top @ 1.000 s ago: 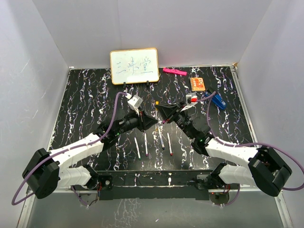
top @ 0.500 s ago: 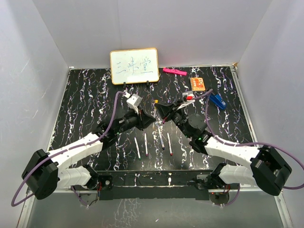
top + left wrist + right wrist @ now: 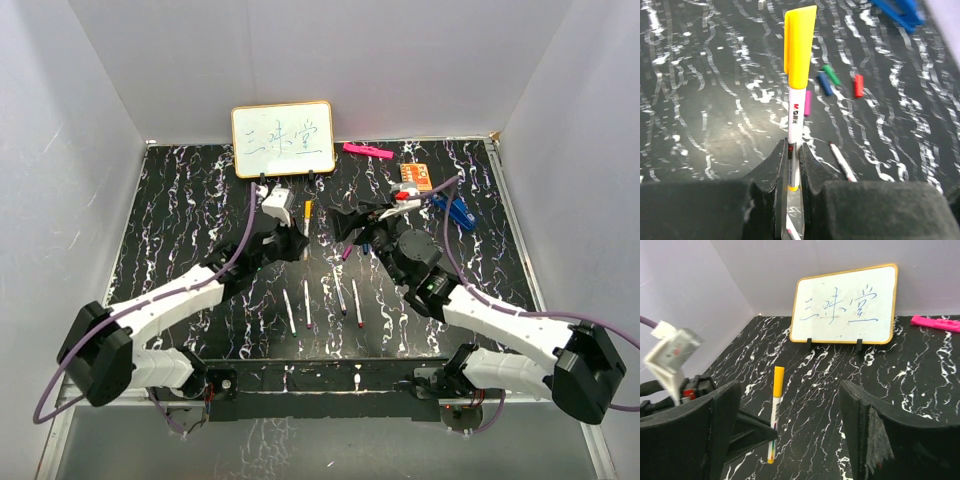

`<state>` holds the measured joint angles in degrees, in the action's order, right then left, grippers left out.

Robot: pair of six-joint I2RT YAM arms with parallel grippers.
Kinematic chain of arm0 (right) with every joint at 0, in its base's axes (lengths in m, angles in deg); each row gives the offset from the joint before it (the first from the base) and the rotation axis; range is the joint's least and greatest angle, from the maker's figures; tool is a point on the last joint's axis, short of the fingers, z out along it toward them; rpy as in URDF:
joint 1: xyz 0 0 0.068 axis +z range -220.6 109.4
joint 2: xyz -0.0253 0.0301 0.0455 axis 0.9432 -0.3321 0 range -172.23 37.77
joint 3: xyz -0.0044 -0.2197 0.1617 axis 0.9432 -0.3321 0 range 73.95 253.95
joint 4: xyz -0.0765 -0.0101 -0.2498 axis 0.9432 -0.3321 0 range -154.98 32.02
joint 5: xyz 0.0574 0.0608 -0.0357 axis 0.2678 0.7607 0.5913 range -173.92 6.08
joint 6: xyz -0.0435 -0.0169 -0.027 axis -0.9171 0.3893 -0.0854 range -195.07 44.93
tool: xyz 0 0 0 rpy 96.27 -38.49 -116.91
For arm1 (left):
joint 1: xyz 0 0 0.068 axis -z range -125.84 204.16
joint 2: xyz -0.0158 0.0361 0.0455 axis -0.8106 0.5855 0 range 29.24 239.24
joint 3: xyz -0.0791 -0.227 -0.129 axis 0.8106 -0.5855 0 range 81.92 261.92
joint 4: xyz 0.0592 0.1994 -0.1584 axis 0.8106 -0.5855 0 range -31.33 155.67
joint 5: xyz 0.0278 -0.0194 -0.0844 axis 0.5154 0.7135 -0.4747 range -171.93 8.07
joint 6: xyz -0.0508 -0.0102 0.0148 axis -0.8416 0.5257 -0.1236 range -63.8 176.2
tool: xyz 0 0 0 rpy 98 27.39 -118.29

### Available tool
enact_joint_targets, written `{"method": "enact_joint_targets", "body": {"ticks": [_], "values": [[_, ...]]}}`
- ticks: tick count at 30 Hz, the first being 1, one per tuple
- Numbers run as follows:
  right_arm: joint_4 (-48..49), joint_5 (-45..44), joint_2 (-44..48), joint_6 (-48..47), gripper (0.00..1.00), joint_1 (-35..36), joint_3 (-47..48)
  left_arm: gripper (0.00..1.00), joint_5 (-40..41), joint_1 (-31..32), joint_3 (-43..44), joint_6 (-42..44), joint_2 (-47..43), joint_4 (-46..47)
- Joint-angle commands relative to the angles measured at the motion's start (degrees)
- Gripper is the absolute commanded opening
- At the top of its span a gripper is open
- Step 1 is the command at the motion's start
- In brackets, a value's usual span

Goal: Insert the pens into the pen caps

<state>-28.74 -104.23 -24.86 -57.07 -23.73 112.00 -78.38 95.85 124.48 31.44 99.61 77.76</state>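
Over the white-walled, black marbled table [image 3: 180, 220], left gripper [image 3: 793, 161] clamps a yellow-capped pen [image 3: 795, 117]; right gripper [image 3: 790, 396] gapes.

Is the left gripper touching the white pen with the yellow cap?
Touching. The left wrist view shows the left gripper pinching the yellow-capped white pen low down.

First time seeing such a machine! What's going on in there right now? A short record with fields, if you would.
Left pincer: shut on a pen wearing the yellow cap
Right pincer: open, empty
Loose: green cap, blue cap, red cap, purple cap
Lying side by side: four pens
Back: whiteboard
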Motion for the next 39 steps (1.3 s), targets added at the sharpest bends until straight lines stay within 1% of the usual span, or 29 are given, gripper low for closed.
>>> {"method": "enact_joint_targets", "body": {"ticks": [1,4,6,7,8,10,13,18,30,35,39], "values": [[-1.52,-4.47,3.30,-0.15,0.79,0.11,0.54,0.00,7.95,-2.43,5.74,1.92,4.37,-8.24],[-3.73,-7.51,3.61,1.25,0.86,0.15,0.38,0.00,9.32,-4.95,9.38,2.20,8.34,-11.80],[-3.95,-9.53,4.14,2.77,0.91,0.05,-0.11,0.00,9.07,-7.22,11.43,1.45,11.56,-13.70],[-3.62,-10.35,4.32,3.25,0.96,0.02,-0.63,0.00,8.76,-8.38,12.08,0.92,12.69,-14.22],[-2.96,-11.26,4.40,3.36,0.98,0.06,-1.11,0.00,8.53,-9.39,12.55,0.79,13.91,-14.62],[-2.61,-12.53,4.11,3.53,0.98,-0.03,-1.53,0.00,8.43,-10.92,13.52,0.84,16.24,-15.52],[-3.21,-12.14,2.92,3.18,0.98,-0.11,-1.29,0.00,9.09,-12.43,15.88,0.85,20.35,-17.64],[-8.73,-10.76,-0.07,3.00,0.98,-0.11,2.13,0.00,10.01,-13.46,20.31,1.28,27.12,-21.64],[-9.30,-8.43,-0.79,2.87,0.98,-0.16,1.42,0.00,12.00,-14.42,24.49,0.41,34.49,-25.98],[-9.41,-8.65,-0.82,2.89,0.98,-0.12,0.92,0.06,13.50,-15.03,26.29,0.26,37.89,-27.47],[-9.85,-8.54,-1.02,2.77,0.98,-0.13,0.83,0.16,13.60,-15.45,27.04,0.13,39.44,-27.54]]}}
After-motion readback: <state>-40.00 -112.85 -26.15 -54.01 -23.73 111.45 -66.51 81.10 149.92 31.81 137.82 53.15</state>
